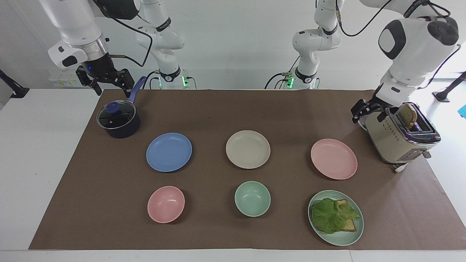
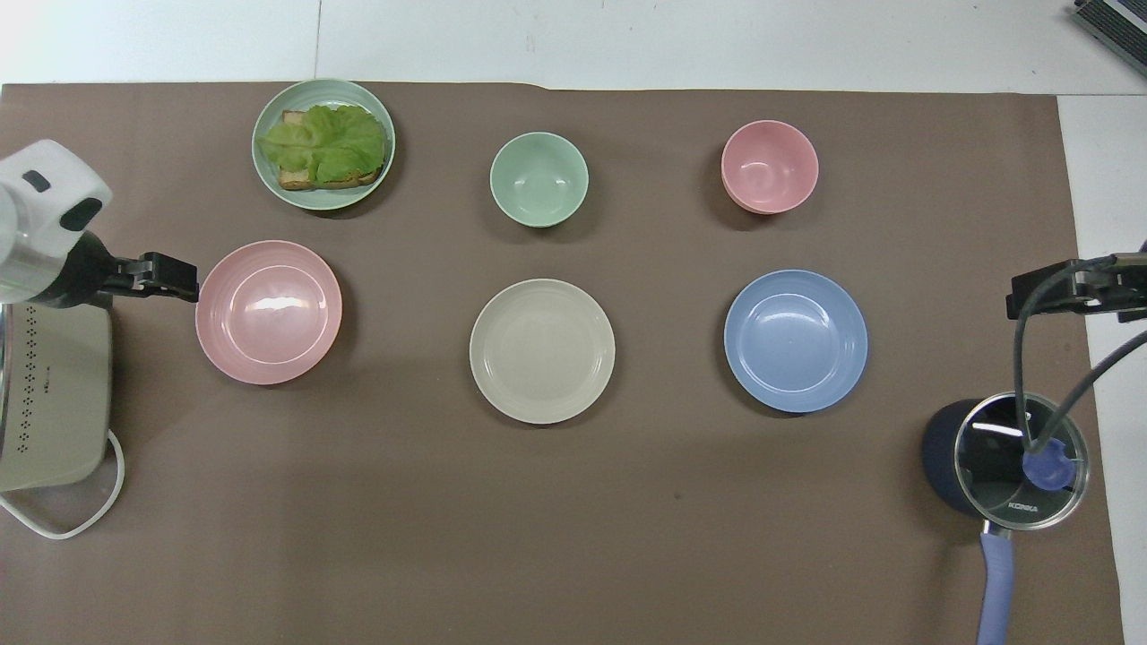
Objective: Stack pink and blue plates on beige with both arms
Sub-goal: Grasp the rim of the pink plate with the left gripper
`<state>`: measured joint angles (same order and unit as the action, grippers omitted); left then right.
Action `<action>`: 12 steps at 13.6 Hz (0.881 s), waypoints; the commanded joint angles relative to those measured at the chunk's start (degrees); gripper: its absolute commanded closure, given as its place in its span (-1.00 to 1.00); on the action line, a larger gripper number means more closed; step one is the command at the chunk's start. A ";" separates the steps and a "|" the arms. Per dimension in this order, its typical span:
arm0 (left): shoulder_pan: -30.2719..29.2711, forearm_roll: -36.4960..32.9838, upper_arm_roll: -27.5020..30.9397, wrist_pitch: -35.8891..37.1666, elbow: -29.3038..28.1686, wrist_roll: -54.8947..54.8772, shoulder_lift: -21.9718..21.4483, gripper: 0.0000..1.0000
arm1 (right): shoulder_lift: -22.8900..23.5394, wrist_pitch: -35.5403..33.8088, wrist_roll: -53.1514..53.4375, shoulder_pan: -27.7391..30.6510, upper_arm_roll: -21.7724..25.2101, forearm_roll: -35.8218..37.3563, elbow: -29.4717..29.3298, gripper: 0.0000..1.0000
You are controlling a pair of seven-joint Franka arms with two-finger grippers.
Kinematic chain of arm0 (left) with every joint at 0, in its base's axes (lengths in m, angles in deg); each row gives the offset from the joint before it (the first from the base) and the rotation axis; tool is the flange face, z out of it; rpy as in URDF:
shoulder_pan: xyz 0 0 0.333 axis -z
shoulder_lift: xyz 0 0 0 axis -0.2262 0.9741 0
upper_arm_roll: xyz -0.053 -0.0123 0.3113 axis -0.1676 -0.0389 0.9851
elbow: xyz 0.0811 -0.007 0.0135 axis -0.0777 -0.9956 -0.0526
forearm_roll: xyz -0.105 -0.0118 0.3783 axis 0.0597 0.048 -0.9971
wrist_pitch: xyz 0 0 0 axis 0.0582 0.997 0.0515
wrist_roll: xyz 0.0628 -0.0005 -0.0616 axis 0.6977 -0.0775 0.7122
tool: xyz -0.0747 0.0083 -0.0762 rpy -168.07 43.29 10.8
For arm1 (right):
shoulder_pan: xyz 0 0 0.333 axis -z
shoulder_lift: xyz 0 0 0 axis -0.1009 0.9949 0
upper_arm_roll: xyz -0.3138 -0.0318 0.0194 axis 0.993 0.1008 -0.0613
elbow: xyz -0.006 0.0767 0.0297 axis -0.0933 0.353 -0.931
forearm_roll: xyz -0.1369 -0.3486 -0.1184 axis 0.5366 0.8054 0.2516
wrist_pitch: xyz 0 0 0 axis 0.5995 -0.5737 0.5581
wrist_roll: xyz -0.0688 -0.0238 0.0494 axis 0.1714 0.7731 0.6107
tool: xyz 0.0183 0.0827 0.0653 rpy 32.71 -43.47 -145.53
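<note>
In the overhead view the left tool (image 2: 184,279), fingers apart and empty, hangs at nine o'clock of the pink plate (image 2: 269,312), far nearer than the right tool (image 1: 105,80), also apart.

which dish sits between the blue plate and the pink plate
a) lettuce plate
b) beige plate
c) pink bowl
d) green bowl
b: the beige plate lies in the middle of the row, with the blue plate toward the right arm's end and the pink plate toward the left arm's end.

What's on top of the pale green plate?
The pale green plate holds toast with a lettuce leaf laid over it. The lettuce covers most of the toast, so anything between them is hidden.
</note>
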<state>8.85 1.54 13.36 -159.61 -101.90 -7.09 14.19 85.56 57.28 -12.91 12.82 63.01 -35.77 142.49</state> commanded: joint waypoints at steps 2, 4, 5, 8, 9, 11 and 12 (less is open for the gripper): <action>-3.76 -0.85 -0.24 -13.90 -9.00 -0.12 4.66 -1.00 | -0.39 -0.18 1.04 0.44 -0.30 0.09 0.12 -1.00; -4.92 -0.85 -0.24 -16.55 -9.71 2.41 7.74 -1.00 | -0.39 -0.18 1.04 0.44 -0.30 0.09 0.12 -1.00; -5.35 -0.85 -0.24 -17.00 -10.93 5.65 7.67 -1.00 | -0.39 -0.18 1.04 0.44 -0.30 0.09 0.12 -1.00; -4.48 -0.85 -0.24 -15.25 -12.70 11.39 6.53 -0.34 | -0.39 -0.18 1.04 0.44 -0.30 0.09 0.12 -1.00; -4.57 -0.85 -0.24 -14.46 -12.61 10.87 6.53 0.81 | -0.39 -0.18 1.04 0.44 -0.30 0.09 0.12 -1.00; -5.18 -0.85 -0.33 -12.70 -11.82 10.70 6.61 1.00 | -0.39 -0.18 1.04 0.44 -0.30 0.09 0.12 -1.00; -5.18 -0.85 -0.33 -12.70 -11.73 10.69 6.70 1.00 | -0.39 -0.18 1.04 0.44 -0.30 0.09 0.12 -1.00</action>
<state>3.82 1.54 12.90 -173.54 -112.61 2.71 22.47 85.56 57.28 -12.91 12.82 63.01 -35.77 142.49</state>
